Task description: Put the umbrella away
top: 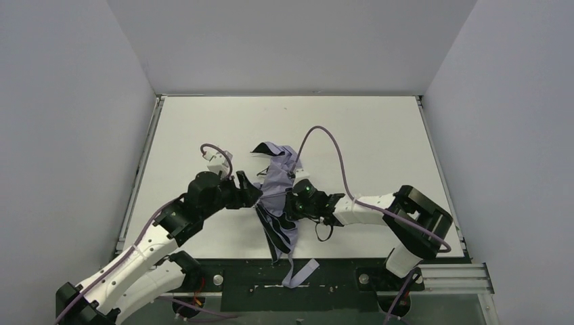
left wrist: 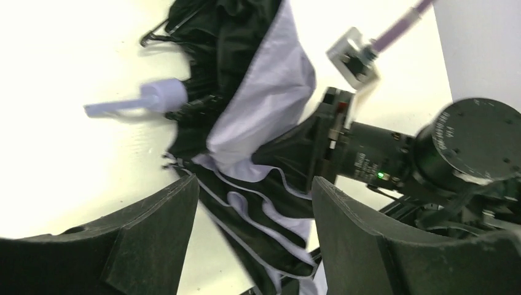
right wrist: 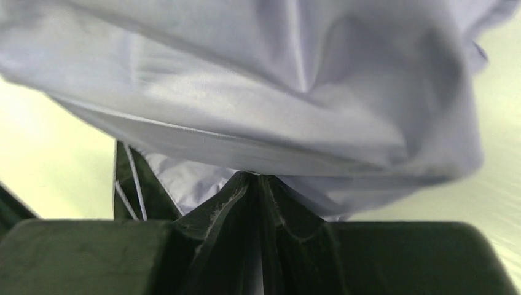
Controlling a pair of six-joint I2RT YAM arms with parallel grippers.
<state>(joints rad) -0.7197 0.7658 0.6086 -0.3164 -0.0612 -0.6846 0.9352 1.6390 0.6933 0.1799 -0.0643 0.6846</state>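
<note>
The umbrella (top: 276, 181) lies collapsed in a loose heap at the middle of the white table (top: 379, 142), lavender fabric over black lining. One tail of it hangs past the front edge. My left gripper (top: 252, 193) is at its left side, open. In the left wrist view black-and-lavender folds (left wrist: 264, 92) lie between and beyond the spread fingers (left wrist: 160, 227) of the left gripper (left wrist: 255, 181), and the lavender knob handle (left wrist: 163, 96) rests on the table farther off. My right gripper (top: 292, 203) presses in from the right. The right gripper (right wrist: 255, 179) is shut on a pinch of the umbrella fabric (right wrist: 276, 80).
The right arm's wrist (left wrist: 381, 160) stands just beyond the left gripper's fingers. Purple cables (top: 332, 145) arch above both arms. The black base plate (top: 338, 281) runs along the table's front edge. Grey walls (top: 74, 101) close in the left, back and right sides.
</note>
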